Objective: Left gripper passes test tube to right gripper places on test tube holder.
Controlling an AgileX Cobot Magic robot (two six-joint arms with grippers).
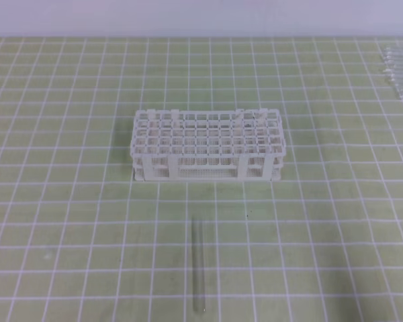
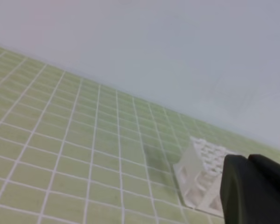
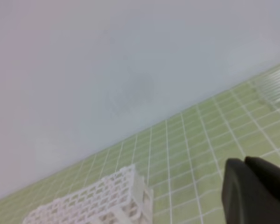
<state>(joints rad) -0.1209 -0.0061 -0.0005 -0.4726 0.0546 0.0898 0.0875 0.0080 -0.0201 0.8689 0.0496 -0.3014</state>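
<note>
Test tube [image 1: 198, 264] flat on mat, before holder [image 1: 207, 145]; hands away.

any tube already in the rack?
No. In the high view the test tube holder has only vacant holes, and the single test tube lies flat on the mat in front of it.

Neither hand is seen in the high view. The left hand [image 2: 256, 191] is cut off by the lower right corner of its wrist view, its fingers closed together; the test tube holder [image 2: 200, 175] behind it is partly hidden. The right hand [image 3: 259, 189] is likewise cropped. Beyond that holder, a tube bundle [image 1: 399, 70] is cut by the right edge, blurred.
</note>
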